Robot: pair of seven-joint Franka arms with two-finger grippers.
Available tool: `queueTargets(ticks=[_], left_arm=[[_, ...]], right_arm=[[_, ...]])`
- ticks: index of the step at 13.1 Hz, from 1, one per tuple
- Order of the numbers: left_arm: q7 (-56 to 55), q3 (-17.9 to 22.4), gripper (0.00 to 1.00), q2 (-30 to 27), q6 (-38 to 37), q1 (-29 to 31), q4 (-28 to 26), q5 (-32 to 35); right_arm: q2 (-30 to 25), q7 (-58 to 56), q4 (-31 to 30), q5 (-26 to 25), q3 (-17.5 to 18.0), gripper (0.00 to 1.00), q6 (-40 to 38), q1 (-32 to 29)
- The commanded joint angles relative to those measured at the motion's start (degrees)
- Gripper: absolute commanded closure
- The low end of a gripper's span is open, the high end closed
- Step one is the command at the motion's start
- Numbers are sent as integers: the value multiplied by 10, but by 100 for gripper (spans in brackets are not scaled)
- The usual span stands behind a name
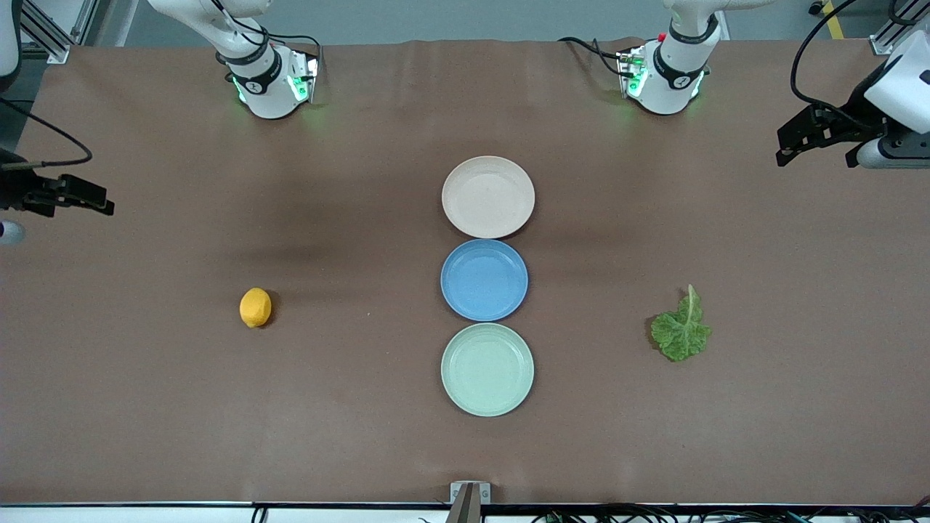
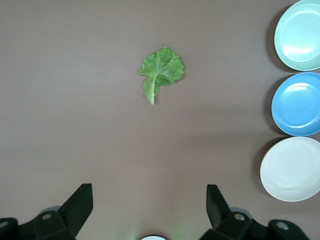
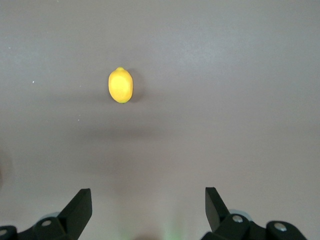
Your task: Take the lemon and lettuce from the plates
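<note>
The lemon (image 1: 255, 307) lies on the bare brown table toward the right arm's end, and also shows in the right wrist view (image 3: 120, 85). The lettuce (image 1: 681, 330) lies on the table toward the left arm's end, and also shows in the left wrist view (image 2: 162, 70). The beige-pink plate (image 1: 488, 197) and the pale green plate (image 1: 487, 369) stand empty in the middle row. My right gripper (image 1: 83, 197) (image 3: 148, 202) is open and empty, up over the table's edge at its own end. My left gripper (image 1: 817, 154) (image 2: 150, 200) is open and empty, up over its end.
An empty blue plate (image 1: 484, 280) sits between the two other plates, almost touching both. The three plates show in the left wrist view, with the blue one (image 2: 297, 102) in the middle. The arm bases (image 1: 269, 80) (image 1: 665, 76) stand along the table's back edge.
</note>
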Motion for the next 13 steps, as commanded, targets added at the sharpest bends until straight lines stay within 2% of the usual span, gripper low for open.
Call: queueTargets(ticks=[1, 5, 13], left_arm=[[2, -2, 0, -9, -1, 6, -4, -23], [8, 0, 0, -6, -2, 7, -3, -24], [12, 3, 0, 2, -1, 7, 8, -23]], right_arm=[[-61, 1, -55, -10, 8, 0, 18, -4], [-83, 1, -58, -10, 9, 0, 17, -1], [-82, 1, -57, -13, 11, 0, 19, -1]])
